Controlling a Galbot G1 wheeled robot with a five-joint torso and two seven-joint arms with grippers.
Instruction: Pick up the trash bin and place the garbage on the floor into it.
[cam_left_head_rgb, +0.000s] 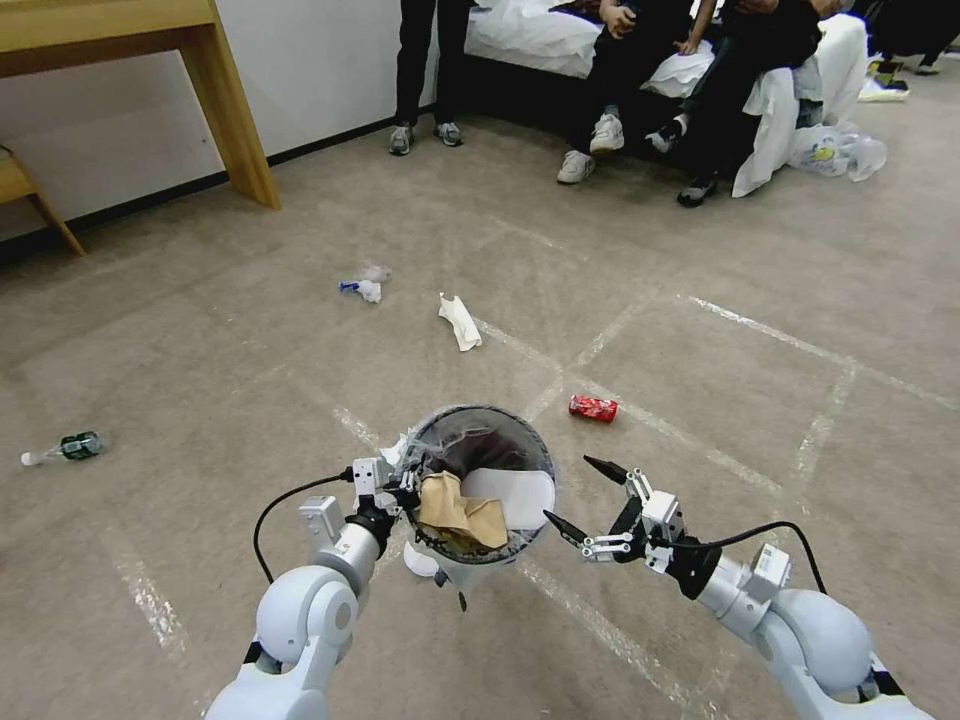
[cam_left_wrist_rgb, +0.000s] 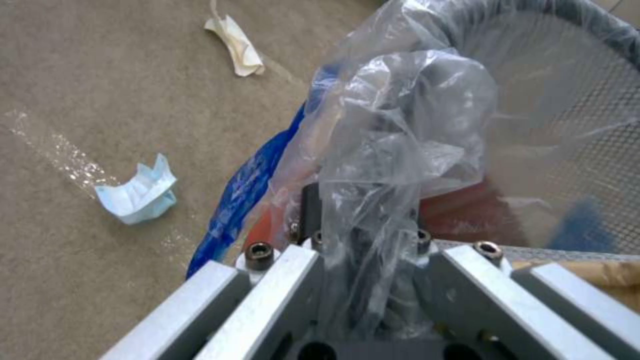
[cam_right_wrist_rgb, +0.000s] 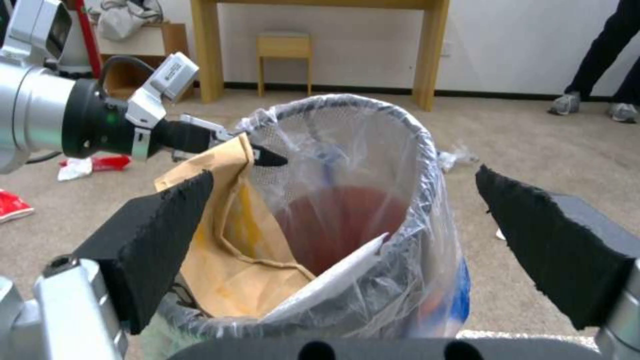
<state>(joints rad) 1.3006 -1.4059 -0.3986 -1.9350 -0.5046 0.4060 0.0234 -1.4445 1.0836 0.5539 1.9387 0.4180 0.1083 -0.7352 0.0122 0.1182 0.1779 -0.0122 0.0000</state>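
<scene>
The trash bin (cam_left_head_rgb: 485, 440), lined with a clear plastic bag, sits low in the middle of the head view. My left gripper (cam_left_head_rgb: 403, 487) is shut on its left rim, its fingers wrapped in the liner (cam_left_wrist_rgb: 393, 150). Inside lie a crumpled brown paper bag (cam_left_head_rgb: 458, 510) and a flat white slipper (cam_left_head_rgb: 515, 495). My right gripper (cam_left_head_rgb: 570, 490) hangs open just right of the bin, nothing between its pads (cam_right_wrist_rgb: 160, 235). On the floor (cam_left_head_rgb: 700, 330) lie a crushed red can (cam_left_head_rgb: 592, 407), a white tissue (cam_left_head_rgb: 459, 322), a wrapper (cam_left_head_rgb: 365, 285) and a small bottle (cam_left_head_rgb: 65, 447).
A wooden table leg (cam_left_head_rgb: 235, 110) stands at the far left by the wall. People sit on a bed (cam_left_head_rgb: 540, 40) at the back, feet on the carpet. A blue face mask (cam_left_wrist_rgb: 137, 192) lies near the bin. Red packets (cam_right_wrist_rgb: 13, 205) lie beyond the left arm.
</scene>
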